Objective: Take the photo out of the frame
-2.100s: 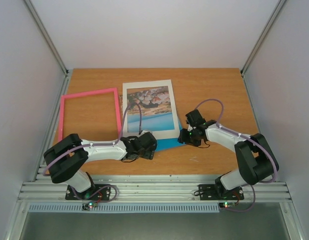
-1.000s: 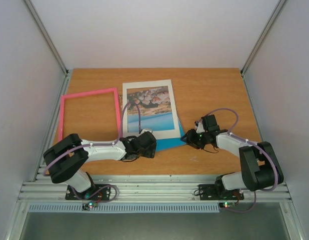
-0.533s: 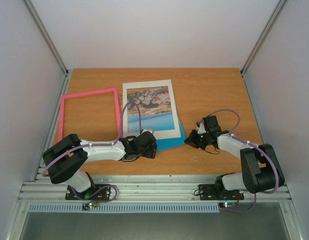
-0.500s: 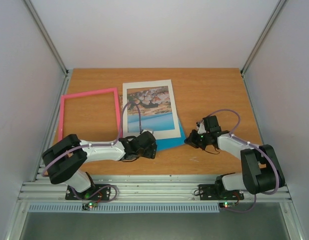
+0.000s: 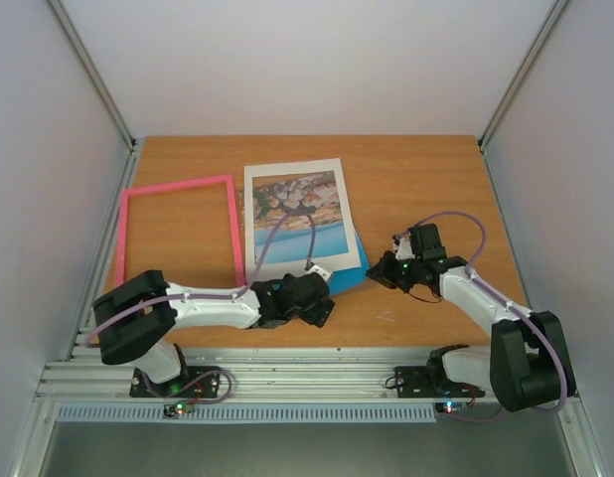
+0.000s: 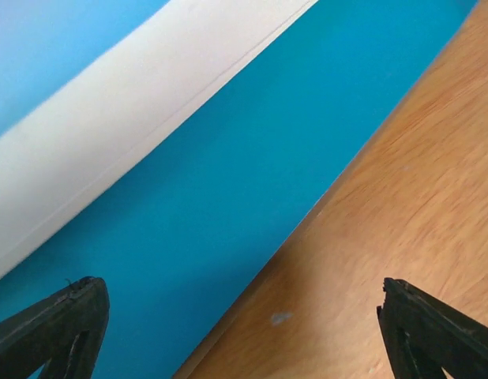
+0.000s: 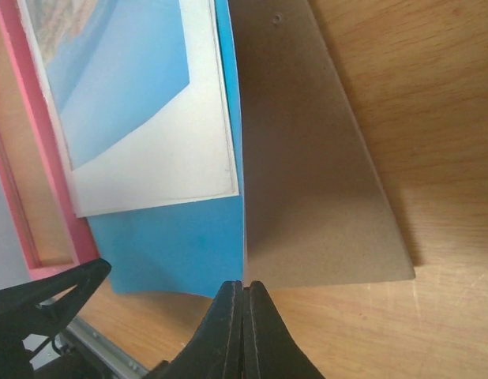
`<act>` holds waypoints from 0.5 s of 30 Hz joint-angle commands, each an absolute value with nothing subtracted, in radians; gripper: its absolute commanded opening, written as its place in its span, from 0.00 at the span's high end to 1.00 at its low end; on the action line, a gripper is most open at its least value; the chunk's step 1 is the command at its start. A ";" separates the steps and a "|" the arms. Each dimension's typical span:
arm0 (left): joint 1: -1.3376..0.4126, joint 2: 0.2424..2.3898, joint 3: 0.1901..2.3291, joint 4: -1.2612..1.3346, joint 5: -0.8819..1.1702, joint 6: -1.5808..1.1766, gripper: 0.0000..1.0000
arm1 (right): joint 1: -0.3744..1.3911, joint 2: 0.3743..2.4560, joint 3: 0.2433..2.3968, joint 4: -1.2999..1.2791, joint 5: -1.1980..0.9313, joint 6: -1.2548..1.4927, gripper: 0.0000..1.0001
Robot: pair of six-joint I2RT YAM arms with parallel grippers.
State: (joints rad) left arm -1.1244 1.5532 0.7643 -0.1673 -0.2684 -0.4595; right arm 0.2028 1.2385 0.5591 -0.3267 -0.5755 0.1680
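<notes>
Top view: the photo (image 5: 295, 204) is out of the frame (image 5: 178, 184). It lies flat on the counter (image 5: 426, 179) just right of the frame's right bar, with a white mat (image 5: 295, 167) bordering it. The print is glossy, with pale rocks and greenery at the far end and blue water nearer. Counter wood shows through the frame. A blue sheet (image 5: 347, 273) pokes out from under the mat at the near corner away from the frame. The right wrist view adds a brown board (image 7: 323, 181) under the blue sheet, whose edge is lifted off it on the side away from the frame; from above the sheet and mat hide it. The right tool (image 7: 244, 288) is closed, tips on that edge; I can't tell if it pinches anything. Left wrist view: the left tool (image 6: 238, 288) is wide open over the blue sheet's edge, holding nothing.
</notes>
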 commanded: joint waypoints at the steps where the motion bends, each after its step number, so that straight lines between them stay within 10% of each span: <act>1: -1.179 1.630 0.831 -0.045 -0.422 -0.326 0.06 | 0.198 1.195 0.601 -0.406 -0.600 0.190 0.99; 15: -1.307 1.773 0.886 0.168 -0.671 -0.190 0.10 | 0.198 1.149 0.646 -0.473 -0.608 0.203 0.99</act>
State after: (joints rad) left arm -1.2774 1.7428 0.8791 0.0418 -0.5606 -0.2268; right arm 0.2028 1.1645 0.6197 -0.4503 -0.5850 0.1852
